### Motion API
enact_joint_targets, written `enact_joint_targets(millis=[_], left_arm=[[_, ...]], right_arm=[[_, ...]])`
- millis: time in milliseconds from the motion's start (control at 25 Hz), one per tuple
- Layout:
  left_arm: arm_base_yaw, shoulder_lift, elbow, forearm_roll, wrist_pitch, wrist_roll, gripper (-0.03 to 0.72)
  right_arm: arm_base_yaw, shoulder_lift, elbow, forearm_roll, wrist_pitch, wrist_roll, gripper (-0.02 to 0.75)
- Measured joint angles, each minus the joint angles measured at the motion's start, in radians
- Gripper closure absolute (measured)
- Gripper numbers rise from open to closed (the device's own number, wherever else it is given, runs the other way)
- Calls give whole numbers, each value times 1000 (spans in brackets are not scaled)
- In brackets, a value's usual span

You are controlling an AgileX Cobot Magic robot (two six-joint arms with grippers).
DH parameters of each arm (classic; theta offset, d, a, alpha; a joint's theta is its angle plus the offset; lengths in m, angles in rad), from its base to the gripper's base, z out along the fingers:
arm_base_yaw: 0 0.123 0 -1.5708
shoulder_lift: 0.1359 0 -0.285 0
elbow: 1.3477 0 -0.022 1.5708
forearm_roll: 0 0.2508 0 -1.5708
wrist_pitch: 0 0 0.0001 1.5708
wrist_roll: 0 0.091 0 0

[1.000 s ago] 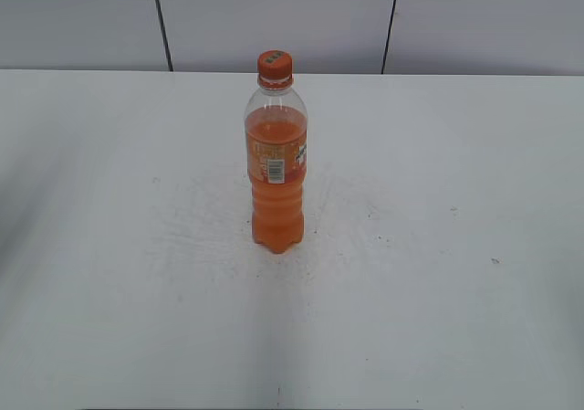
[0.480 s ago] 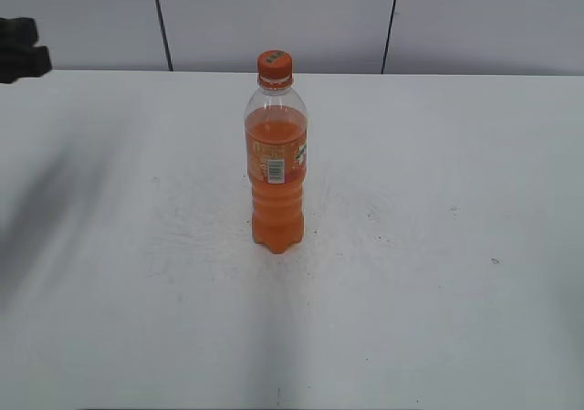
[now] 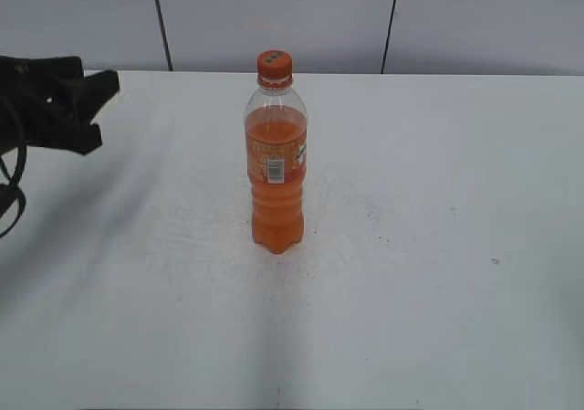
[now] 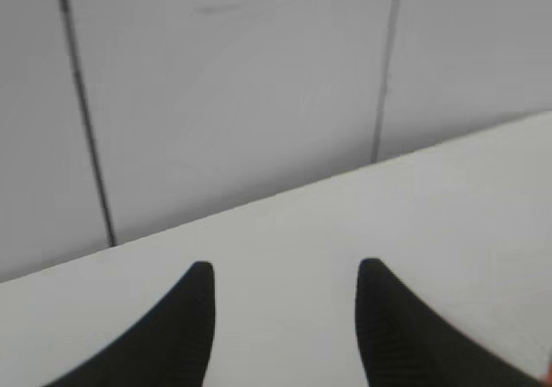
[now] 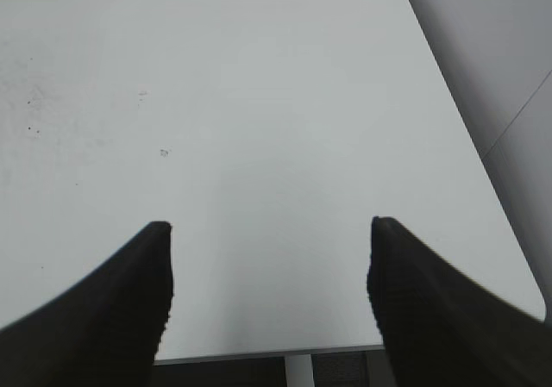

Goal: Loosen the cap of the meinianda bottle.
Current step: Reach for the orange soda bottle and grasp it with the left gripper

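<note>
The meinianda bottle stands upright in the middle of the white table, with orange drink, an orange label and a white barcode patch. Its orange cap is on the neck. My left gripper is open and empty at the far left, well apart from the bottle; in the left wrist view its jaws stand apart over bare table. My right gripper is open and empty over the table's edge and does not show in the exterior view. The left wrist view shows only a sliver of the bottle at its lower right edge; the right wrist view does not show it.
A grey panelled wall with dark seams runs behind the table. The table's edge lies just under my right gripper, with a white leg below it. Small dark specks mark the table around the bottle.
My left gripper has come further into the exterior view from the left edge, moving right towards the bottle. The bottle has not moved.
</note>
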Motion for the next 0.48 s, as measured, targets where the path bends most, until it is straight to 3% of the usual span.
enact_joint_targets(millis=[280, 400, 480], left_arm=[[197, 112, -61, 615, -223, -91, 353], [212, 170, -136, 742, -255, -122, 314], [209, 211, -175, 772, -265, -128, 198]], right_arm=[[0, 0, 0, 0, -1, 0, 207], [0, 0, 0, 0, -1, 0, 207], [0, 0, 0, 0, -1, 0, 207]])
